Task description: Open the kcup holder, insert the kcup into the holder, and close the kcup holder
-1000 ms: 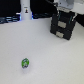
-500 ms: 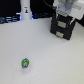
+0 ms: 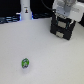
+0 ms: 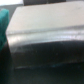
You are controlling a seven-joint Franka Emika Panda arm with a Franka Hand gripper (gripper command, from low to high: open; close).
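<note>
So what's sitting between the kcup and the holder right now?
Nothing: in the exterior view only bare white table lies between the kcup and the holder.

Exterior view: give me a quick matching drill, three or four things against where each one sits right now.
Things:
1. kcup
2. kcup holder
3. white post
4. gripper

Places:
A. back of the table, toward the view's left
B. over the black box, at its top
C. alone on the bare table, near the front
D. back right of the view, under the arm

Pairs: 1-C, 2-D, 3-A, 4-B
</note>
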